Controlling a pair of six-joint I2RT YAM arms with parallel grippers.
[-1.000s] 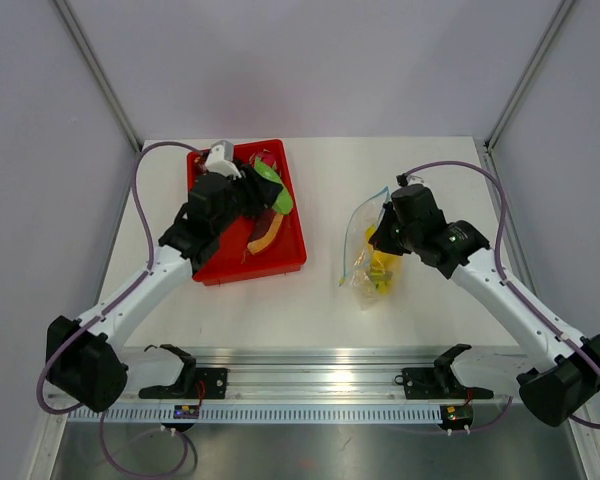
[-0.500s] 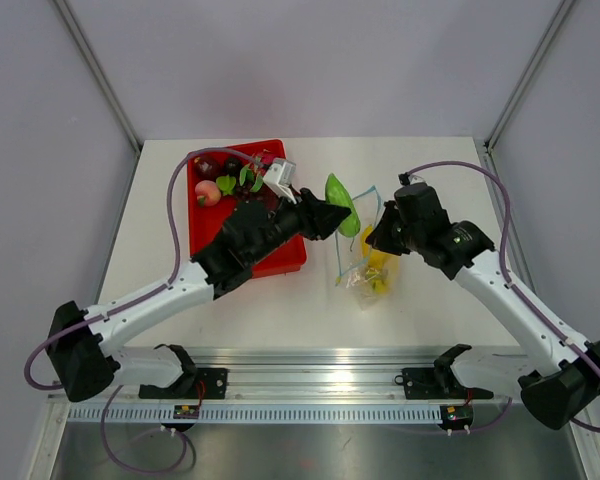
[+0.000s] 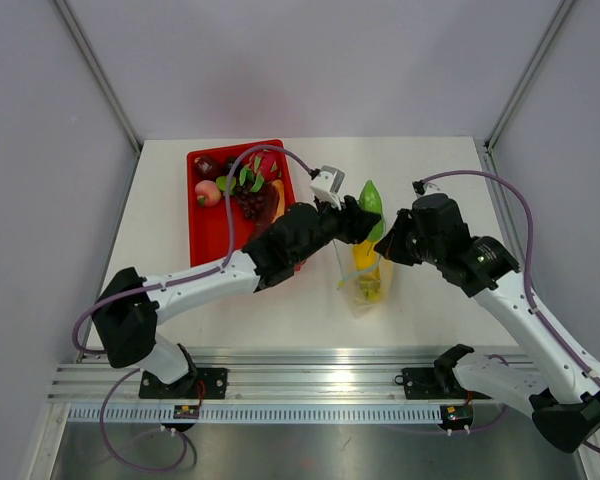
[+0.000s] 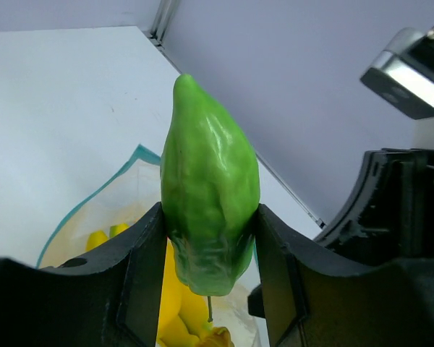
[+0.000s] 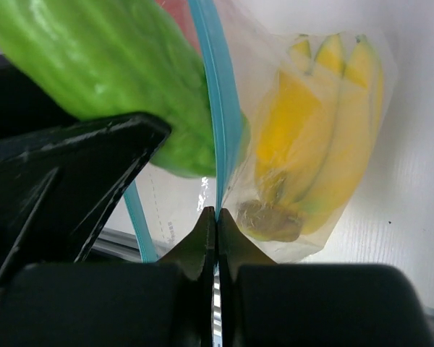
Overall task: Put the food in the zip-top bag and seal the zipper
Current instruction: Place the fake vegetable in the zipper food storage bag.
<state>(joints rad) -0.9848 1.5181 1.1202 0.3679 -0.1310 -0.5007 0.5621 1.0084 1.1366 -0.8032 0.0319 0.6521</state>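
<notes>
Two grips: my left fingers (image 4: 141,289) clamp the green fruit (image 4: 210,188) above the zip-top bag (image 3: 365,285); my right fingers (image 5: 195,249) pinch its zipper (image 5: 220,108).

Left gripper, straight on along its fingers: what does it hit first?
Probably the zip-top bag: its mouth lies just beyond the green fruit held in the left gripper. The right gripper, pinching the zipper, sits close beside that line; depth is unclear.

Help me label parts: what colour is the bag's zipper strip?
The zipper is light blue-teal, clearest in the right wrist view.
</notes>
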